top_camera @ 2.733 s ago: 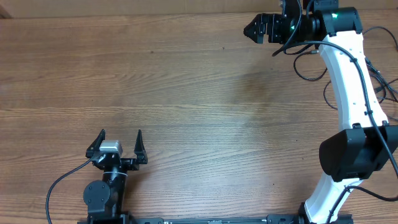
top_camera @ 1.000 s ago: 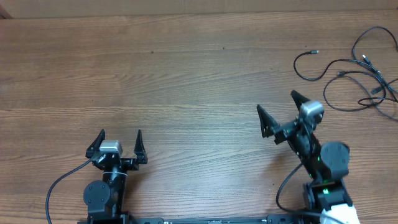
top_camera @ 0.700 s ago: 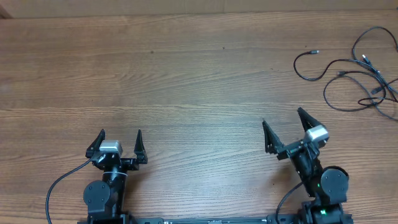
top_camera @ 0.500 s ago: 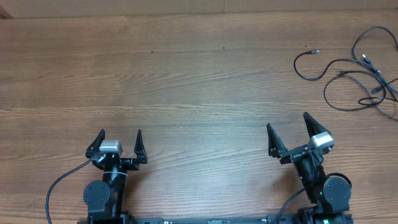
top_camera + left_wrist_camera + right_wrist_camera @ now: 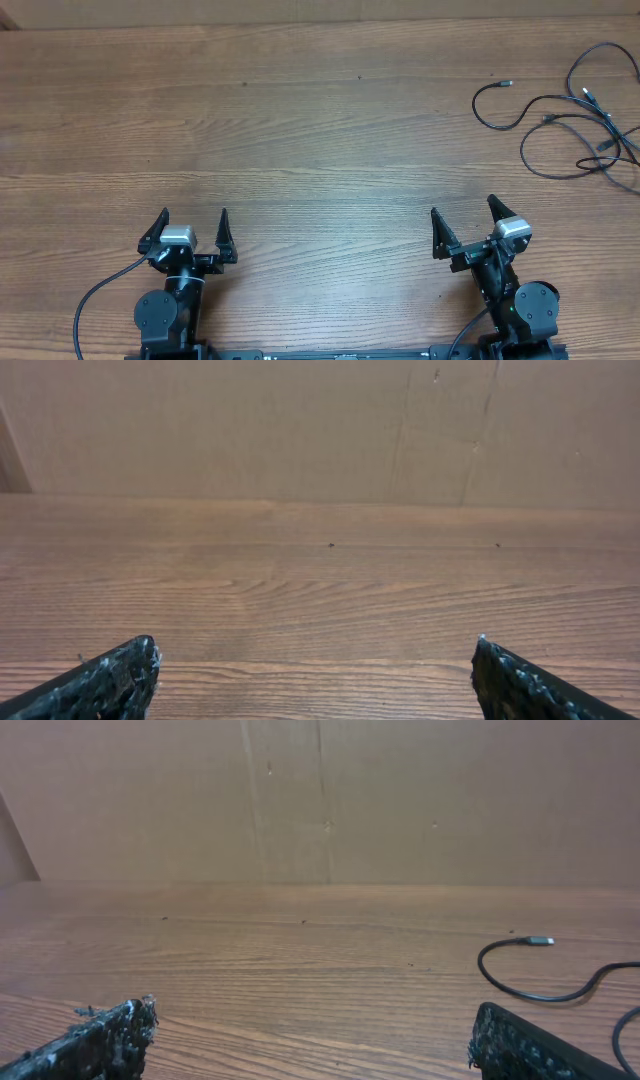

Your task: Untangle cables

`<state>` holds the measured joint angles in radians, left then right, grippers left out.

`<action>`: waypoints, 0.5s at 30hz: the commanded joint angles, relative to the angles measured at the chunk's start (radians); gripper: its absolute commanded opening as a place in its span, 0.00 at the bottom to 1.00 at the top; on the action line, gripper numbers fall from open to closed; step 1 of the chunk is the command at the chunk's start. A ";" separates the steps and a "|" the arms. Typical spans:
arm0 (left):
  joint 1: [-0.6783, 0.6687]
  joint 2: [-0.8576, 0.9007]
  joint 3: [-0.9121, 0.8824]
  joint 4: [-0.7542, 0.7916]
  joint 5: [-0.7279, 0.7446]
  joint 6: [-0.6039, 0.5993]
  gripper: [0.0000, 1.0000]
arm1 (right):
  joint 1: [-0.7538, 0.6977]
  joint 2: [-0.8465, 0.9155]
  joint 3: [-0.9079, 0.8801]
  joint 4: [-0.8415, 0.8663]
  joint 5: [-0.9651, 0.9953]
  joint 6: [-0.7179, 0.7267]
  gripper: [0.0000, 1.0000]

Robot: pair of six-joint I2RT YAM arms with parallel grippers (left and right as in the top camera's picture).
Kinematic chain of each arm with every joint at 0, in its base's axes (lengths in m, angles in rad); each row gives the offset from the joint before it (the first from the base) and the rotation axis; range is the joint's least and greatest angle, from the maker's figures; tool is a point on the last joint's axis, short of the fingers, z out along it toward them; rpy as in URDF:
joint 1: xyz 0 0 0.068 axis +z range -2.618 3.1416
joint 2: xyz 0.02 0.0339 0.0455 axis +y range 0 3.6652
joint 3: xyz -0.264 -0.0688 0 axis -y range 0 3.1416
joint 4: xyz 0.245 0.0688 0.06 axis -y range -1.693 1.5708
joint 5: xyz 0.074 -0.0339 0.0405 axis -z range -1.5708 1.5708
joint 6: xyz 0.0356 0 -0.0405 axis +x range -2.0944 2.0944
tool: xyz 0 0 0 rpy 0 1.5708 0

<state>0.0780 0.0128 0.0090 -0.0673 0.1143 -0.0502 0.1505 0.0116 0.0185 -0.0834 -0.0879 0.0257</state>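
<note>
The cables (image 5: 572,125) lie as loose black strands with small plug ends at the table's far right, spread apart in wide loops. One strand with a silvery plug (image 5: 541,941) shows in the right wrist view, ahead and to the right. My right gripper (image 5: 462,218) rests near the front edge at the right, open and empty, well short of the cables. My left gripper (image 5: 193,222) sits near the front edge at the left, open with nothing between its fingers. In the left wrist view only bare wood lies between the fingertips (image 5: 120,675).
The wooden table (image 5: 300,130) stretches across the view. A brown cardboard wall (image 5: 300,420) stands along its far edge. A black wire (image 5: 95,300) trails from the left gripper at the front left.
The right arm has pulled back from the far right corner to the front edge and settled there, leaving the cables on the table. The left arm has not moved.
</note>
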 commanded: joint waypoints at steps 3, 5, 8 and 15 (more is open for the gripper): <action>-0.005 -0.009 -0.004 -0.003 -0.011 0.010 1.00 | -0.003 -0.010 -0.010 0.003 0.017 0.001 1.00; -0.005 -0.009 -0.004 -0.003 -0.011 0.010 1.00 | -0.003 -0.010 -0.010 0.003 0.017 0.001 1.00; -0.005 -0.009 -0.004 -0.003 -0.011 0.010 0.99 | -0.003 -0.010 -0.010 0.004 0.017 0.001 1.00; -0.005 -0.009 -0.004 -0.003 -0.011 0.010 1.00 | -0.013 -0.010 -0.010 0.004 0.016 0.001 1.00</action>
<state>0.0780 0.0128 0.0090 -0.0673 0.1146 -0.0502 0.1482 0.0116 0.0185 -0.0830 -0.0849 0.0257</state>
